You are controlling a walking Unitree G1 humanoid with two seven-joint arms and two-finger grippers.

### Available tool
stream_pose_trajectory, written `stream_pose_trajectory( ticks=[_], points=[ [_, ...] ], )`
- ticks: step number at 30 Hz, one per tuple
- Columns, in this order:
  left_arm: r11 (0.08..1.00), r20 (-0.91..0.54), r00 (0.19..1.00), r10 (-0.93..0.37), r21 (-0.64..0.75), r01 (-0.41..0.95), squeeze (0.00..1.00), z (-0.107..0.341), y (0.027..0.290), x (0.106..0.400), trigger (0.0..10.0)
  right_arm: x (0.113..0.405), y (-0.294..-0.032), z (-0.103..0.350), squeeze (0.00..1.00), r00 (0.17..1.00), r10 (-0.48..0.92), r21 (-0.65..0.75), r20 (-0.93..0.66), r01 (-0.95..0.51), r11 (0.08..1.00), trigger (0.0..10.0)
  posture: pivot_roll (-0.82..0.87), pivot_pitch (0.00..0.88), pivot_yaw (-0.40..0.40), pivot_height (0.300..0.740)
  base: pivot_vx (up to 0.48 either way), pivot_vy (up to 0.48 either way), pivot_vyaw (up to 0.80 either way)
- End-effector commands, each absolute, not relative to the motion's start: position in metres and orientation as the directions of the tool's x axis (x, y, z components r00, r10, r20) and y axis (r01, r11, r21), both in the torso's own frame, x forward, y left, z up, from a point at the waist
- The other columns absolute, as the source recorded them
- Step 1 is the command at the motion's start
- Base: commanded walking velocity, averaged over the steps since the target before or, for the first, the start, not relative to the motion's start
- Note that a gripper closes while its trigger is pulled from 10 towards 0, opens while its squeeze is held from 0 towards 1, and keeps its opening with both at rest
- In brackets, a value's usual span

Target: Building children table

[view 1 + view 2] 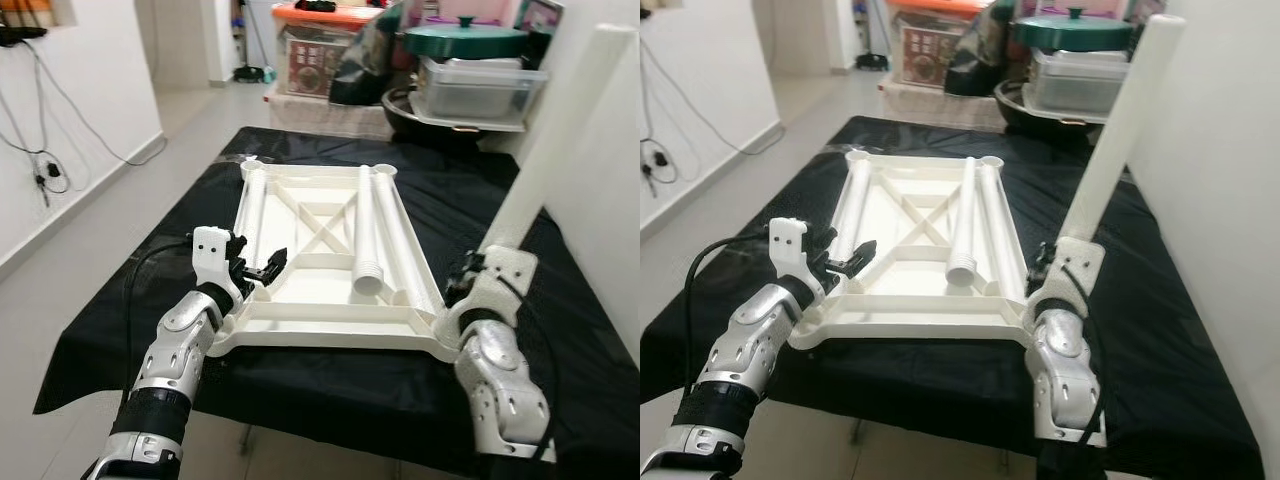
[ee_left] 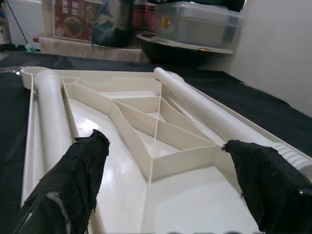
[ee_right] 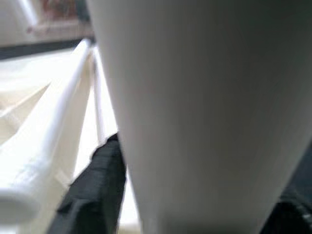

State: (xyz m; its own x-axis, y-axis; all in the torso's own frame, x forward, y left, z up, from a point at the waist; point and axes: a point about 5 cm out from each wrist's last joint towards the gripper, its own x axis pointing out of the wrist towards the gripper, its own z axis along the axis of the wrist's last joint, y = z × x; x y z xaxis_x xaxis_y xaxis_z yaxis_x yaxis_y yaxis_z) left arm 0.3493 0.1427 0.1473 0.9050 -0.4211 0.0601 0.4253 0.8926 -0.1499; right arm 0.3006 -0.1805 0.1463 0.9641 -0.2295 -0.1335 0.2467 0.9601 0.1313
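Nearest, right gripper clamped on an upright white leg at the near right corner of the upturned tabletop on black cloth; left gripper spread wide over its near left corner; best kept plumb over the socket, then pressed and twisted home.

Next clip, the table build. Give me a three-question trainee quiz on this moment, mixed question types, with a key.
1. True or false: the left gripper is shut on a leg.
2. What does the right gripper hold? A) raised table leg B) green lid C) cable
3. How many loose legs lie in the upturned tabletop?

Key: 1 false, it hangs open over the tabletop. 2 A. 3 three.
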Motion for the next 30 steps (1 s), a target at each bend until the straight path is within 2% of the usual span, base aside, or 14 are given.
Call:
stream_pose_trajectory(
  ticks=[1, 2, 4, 6, 7, 10, 14, 18, 19, 20, 26, 27, 28, 30],
  points=[
    [0.901, 0.044, 0.911, -0.409, -0.137, 0.411, 0.00, 0.144, 0.147, 0.350, 10.0, 0.306, -0.170, 0.149, 1.00, 0.980, -0.141, 0.168, -0.137, 0.163, 0.972, 10.0, 0.04, 0.000, -0.053, 0.740, 0.000, 0.000, 0.00],
    [0.899, 0.045, 0.910, -0.412, -0.143, 0.414, 0.00, 0.143, 0.145, 0.349, 10.0, 0.309, -0.169, 0.158, 0.00, 0.994, -0.057, 0.181, -0.089, 0.073, 0.981, 10.0, 0.03, 0.000, -0.054, 0.740, 0.000, 0.000, 0.00],
    [0.897, 0.046, 0.908, -0.415, -0.147, 0.418, 0.00, 0.143, 0.143, 0.349, 10.0, 0.310, -0.167, 0.165, 0.00, 0.998, -0.003, 0.186, -0.055, 0.013, 0.982, 10.0, 0.03, 0.000, -0.054, 0.740, 0.000, 0.000, 0.00],
    [0.892, 0.046, 0.904, -0.425, -0.147, 0.427, 0.00, 0.142, 0.140, 0.346, 10.0, 0.302, -0.159, 0.187, 0.00, 0.969, 0.236, 0.189, 0.074, -0.245, 0.951, 10.0, 0.04, 0.000, -0.056, 0.740, 0.000, 0.000, 0.00],
    [0.892, 0.046, 0.904, -0.425, -0.147, 0.427, 0.00, 0.142, 0.140, 0.346, 10.0, 0.302, -0.159, 0.187, 0.00, 0.969, 0.236, 0.189, 0.074, -0.245, 0.951, 10.0, 0.04, 0.000, -0.056, 0.740, 0.000, 0.000, 0.00],
    [0.898, 0.040, 0.909, -0.415, -0.139, 0.417, 0.00, 0.141, 0.145, 0.347, 10.0, 0.289, -0.151, 0.193, 0.00, 0.867, 0.485, 0.085, 0.112, -0.494, 0.865, 10.0, 0.04, 0.000, -0.063, 0.740, 0.000, 0.000, 0.00],
    [0.902, 0.044, 0.911, -0.409, -0.135, 0.411, 0.00, 0.143, 0.147, 0.348, 10.0, 0.289, -0.149, 0.185, 0.00, 0.848, 0.525, 0.048, 0.075, -0.529, 0.847, 10.0, 0.04, 0.000, -0.071, 0.740, 0.000, 0.000, 0.00],
    [0.907, 0.045, 0.917, -0.396, -0.136, 0.398, 0.00, 0.142, 0.149, 0.349, 10.0, 0.292, -0.149, 0.173, 0.00, 0.850, 0.524, 0.071, 0.044, -0.526, 0.847, 9.8, 0.04, 0.000, -0.071, 0.740, 0.000, 0.000, 0.00],
    [0.907, 0.046, 0.918, -0.395, -0.141, 0.397, 0.00, 0.141, 0.147, 0.348, 10.0, 0.292, -0.150, 0.170, 0.00, 0.849, 0.527, 0.078, 0.035, -0.528, 0.846, 0.7, 0.04, 0.000, -0.071, 0.740, 0.000, 0.000, 0.00],
    [0.905, 0.046, 0.917, -0.397, -0.146, 0.400, 0.00, 0.140, 0.145, 0.346, 10.0, 0.293, -0.152, 0.167, 0.00, 0.855, 0.518, 0.080, 0.026, -0.518, 0.851, 0.0, 0.05, 0.000, -0.078, 0.740, 0.000, 0.000, 0.00],
    [0.899, 0.039, 0.911, -0.411, -0.148, 0.412, 0.00, 0.137, 0.145, 0.341, 10.0, 0.303, -0.173, 0.151, 0.00, 0.947, 0.311, 0.082, -0.078, -0.305, 0.949, 0.0, 0.05, 0.000, -0.071, 0.740, 0.000, 0.000, 0.00],
    [0.899, 0.039, 0.911, -0.411, -0.148, 0.412, 0.00, 0.137, 0.145, 0.341, 10.0, 0.303, -0.173, 0.151, 0.00, 0.947, 0.311, 0.082, -0.078, -0.305, 0.949, 0.0, 0.05, 0.000, -0.071, 0.740, 0.000, 0.000, 0.00],
    [0.901, 0.038, 0.913, -0.407, -0.145, 0.408, 0.00, 0.138, 0.147, 0.343, 10.0, 0.307, -0.191, 0.139, 0.00, 0.986, 0.071, 0.113, -0.154, -0.054, 0.992, 0.0, 0.05, 0.000, -0.070, 0.740, 0.000, 0.000, 0.00],
    [0.904, 0.041, 0.914, -0.403, -0.138, 0.405, 0.00, 0.141, 0.150, 0.345, 10.0, 0.302, -0.209, 0.122, 0.00, 0.925, -0.254, 0.108, -0.283, 0.294, 0.950, 0.0, 0.05, 0.000, -0.070, 0.740, 0.000, 0.000, 0.00]
  ],
)
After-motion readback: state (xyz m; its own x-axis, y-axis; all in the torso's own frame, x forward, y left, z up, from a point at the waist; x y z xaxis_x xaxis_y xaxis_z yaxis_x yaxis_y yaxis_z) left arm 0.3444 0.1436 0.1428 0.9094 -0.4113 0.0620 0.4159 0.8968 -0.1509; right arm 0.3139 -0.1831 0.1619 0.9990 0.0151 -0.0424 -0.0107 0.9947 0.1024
